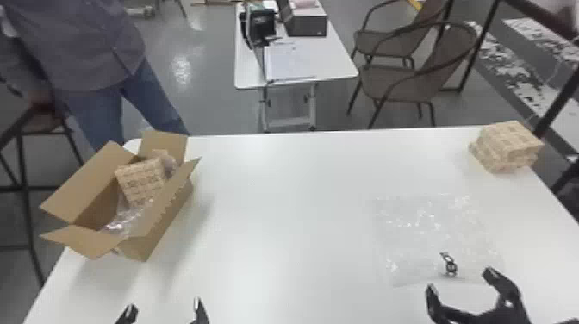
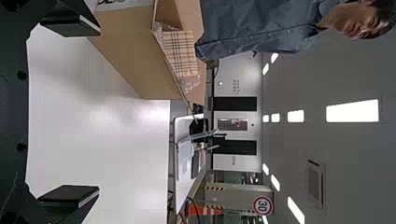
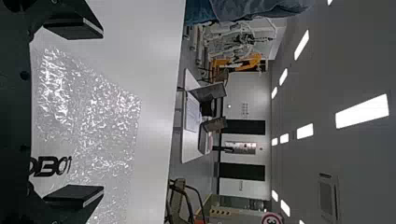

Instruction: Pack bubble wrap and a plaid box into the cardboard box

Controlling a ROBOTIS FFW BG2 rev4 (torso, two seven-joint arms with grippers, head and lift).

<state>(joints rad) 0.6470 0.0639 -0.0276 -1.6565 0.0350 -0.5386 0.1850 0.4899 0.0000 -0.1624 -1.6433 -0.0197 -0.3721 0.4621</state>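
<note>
The plaid box point(image 1: 142, 179) sat tilted inside the cardboard box point(image 1: 160, 230), with crinkly bubble wrap point(image 1: 125, 219) under it and beside it. It could have tipped over or popped up if more wrap was pushed in hard, because it leaned on soft stuff. A flap could have got in the way too, since all the flaps stood out. The plaid box was tan with dark crossing lines, and its edges looked straight. To the right, a clear, shiny sheet of bubble wrap point(image 1: 426, 232) lay flat on the white surface point(image 1: 280, 207), with black marks near one edge. Being so thin and flat, it might have slipped out of a grab. The right gripper point(image 1: 460, 281) was by that edge, its fingers wide apart and empty. The left gripper point(image 1: 163, 306) was near the cardboard box, also spread and empty. More plaid boxes point(image 1: 508, 146) sat at the far right corner.
</note>
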